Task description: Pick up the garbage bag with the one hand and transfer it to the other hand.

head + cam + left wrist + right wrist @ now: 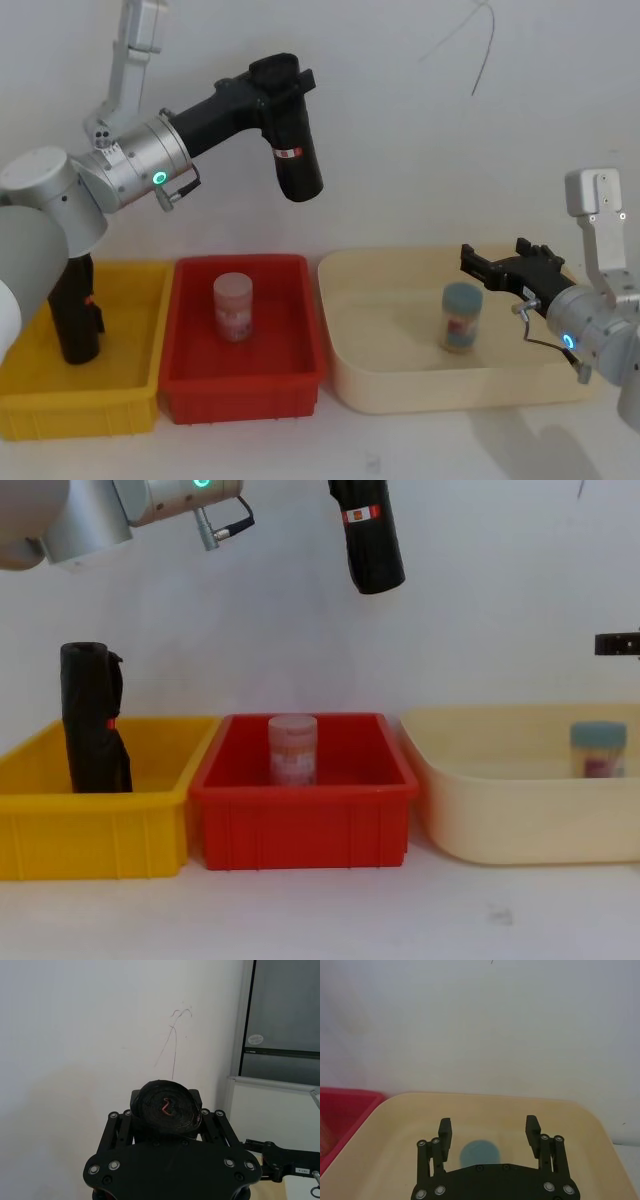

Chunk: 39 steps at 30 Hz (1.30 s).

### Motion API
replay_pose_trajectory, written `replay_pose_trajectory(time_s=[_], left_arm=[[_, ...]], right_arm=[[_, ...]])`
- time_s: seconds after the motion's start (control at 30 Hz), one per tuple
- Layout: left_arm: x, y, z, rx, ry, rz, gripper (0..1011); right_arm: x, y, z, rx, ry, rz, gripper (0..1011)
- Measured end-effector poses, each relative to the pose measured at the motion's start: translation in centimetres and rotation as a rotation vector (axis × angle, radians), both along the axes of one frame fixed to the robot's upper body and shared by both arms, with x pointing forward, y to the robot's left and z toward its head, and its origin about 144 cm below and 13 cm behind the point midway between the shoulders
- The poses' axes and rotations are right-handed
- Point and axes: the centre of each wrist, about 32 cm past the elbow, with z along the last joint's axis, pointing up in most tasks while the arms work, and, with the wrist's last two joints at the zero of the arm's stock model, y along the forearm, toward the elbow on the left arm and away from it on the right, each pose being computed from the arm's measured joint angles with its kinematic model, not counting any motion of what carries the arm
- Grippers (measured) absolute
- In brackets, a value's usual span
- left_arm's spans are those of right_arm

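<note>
The garbage bag [297,150], a black roll with a red-and-white label band, hangs tilted high above the red bin. My left gripper [281,80], on the green-ringed arm, is shut on the roll's upper end. In the left wrist view the roll's coiled end [167,1107] sits between the fingers. The chest view shows the roll [370,535] near the top edge. My right gripper [492,256], on the blue-ringed arm, hovers open over the cream tray [400,385], far to the right of the bag and lower. Its fingers [445,1130] stand apart with nothing between them.
A blue-lidded jar [462,315] stands in the cream tray just below the right gripper. The red bin [240,378] holds a pink-labelled jar [233,307]. Another black roll [75,310] stands in the yellow bin [80,405] at the left.
</note>
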Motion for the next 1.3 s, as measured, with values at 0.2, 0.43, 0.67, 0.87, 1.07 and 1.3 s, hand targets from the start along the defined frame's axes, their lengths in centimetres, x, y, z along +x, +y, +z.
replay_pose_trajectory(time_s=[0.2, 0.43, 0.67, 0.87, 1.07, 1.3], left_arm=[[0.0, -0.1, 0.1, 0.002, 0.000, -0.005, 528], [0.0, -0.2, 0.1, 0.004, 0.000, -0.008, 528], [0.0, -0.2, 0.1, 0.005, 0.000, -0.010, 528], [0.0, -0.2, 0.1, 0.005, 0.000, -0.011, 528], [0.1, -0.2, 0.1, 0.006, 0.000, -0.012, 528], [0.1, -0.2, 0.1, 0.006, 0.001, -0.012, 528]], right_arm=[[-0.1, 0.0, -0.1, 0.004, -0.002, 0.005, 1001], [-0.4, 0.3, 0.0, 0.009, -0.018, 0.051, 1000], [-0.6, 0.9, 0.2, 0.020, -0.044, 0.124, 1000], [-0.5, 1.8, 0.4, 0.033, -0.073, 0.206, 1000], [-0.1, 3.2, 0.9, 0.049, -0.107, 0.293, 1000], [0.9, 5.7, 1.4, 0.062, -0.160, 0.398, 1000]])
